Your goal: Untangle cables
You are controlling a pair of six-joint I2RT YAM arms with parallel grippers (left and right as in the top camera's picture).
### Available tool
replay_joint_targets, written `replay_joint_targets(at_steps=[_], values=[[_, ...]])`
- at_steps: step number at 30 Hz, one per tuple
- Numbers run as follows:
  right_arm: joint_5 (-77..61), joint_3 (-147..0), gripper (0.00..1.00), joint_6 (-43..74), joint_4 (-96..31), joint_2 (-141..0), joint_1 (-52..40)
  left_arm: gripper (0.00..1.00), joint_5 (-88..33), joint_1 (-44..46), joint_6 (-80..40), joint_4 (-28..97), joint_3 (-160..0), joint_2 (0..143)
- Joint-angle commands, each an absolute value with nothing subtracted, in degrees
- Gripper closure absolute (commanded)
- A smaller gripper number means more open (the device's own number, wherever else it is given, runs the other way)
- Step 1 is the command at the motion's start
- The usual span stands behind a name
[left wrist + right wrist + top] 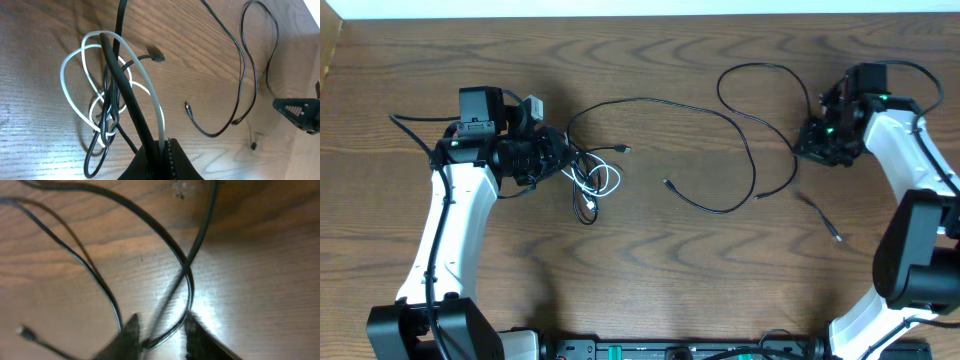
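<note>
A knot of white cable (608, 181) and black cable (582, 205) lies left of the table's middle. My left gripper (556, 157) is at the knot's left side. In the left wrist view it (163, 149) is shut on a thick black cable (125, 90) and the white cable (155, 105) together. A long thin black cable (650, 99) runs from the knot across to a loop (760, 66) by my right gripper (817, 140). In the right wrist view that gripper (162, 335) stands open, low over the wood, with a bend of black cable (189, 287) lying loose between its fingers.
A short black cable (820, 215) with a plug end lies apart at the right, near the right gripper. A loose plug end (669, 184) rests mid-table. The table's far edge (640, 12) meets a white wall. Black equipment (670, 350) sits along the front edge.
</note>
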State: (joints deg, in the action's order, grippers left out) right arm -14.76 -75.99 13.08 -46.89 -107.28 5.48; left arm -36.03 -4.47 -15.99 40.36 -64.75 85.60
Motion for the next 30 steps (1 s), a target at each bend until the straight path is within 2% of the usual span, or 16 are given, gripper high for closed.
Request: replay_joint_targets(at_steps=[1, 7, 13, 16, 22, 30], values=[[-10.41, -75.64, 0.69, 11.9, -46.46, -108.6, 3.62, 0.93, -35.94, -4.4, -14.66, 41.41, -66.24, 85.3], [-10.44, -75.64, 0.54, 11.51, -45.25, -108.88, 2.09, 0.93, -35.94, -4.4, -14.63, 42.46, -66.24, 85.3], [-6.98, -75.61, 0.52, 13.13, -45.67, -108.88, -0.21, 0.93, -35.94, -4.4, -14.63, 42.68, -66.24, 85.3], [0.14, -75.53, 0.51, 18.74, -47.4, -108.88, -1.54, 0.93, -35.94, -4.4, -14.63, 42.78, -66.24, 85.3], [4.47, -74.3, 0.51, 27.33, -47.09, -108.88, -2.96, 0.93, -35.94, -4.4, -14.63, 42.85, -66.24, 85.3], [4.16, -67.37, 0.49, 29.12, -38.09, -108.88, -3.7, 0.92, -35.97, -4.4, -14.63, 42.98, -66.24, 85.3]])
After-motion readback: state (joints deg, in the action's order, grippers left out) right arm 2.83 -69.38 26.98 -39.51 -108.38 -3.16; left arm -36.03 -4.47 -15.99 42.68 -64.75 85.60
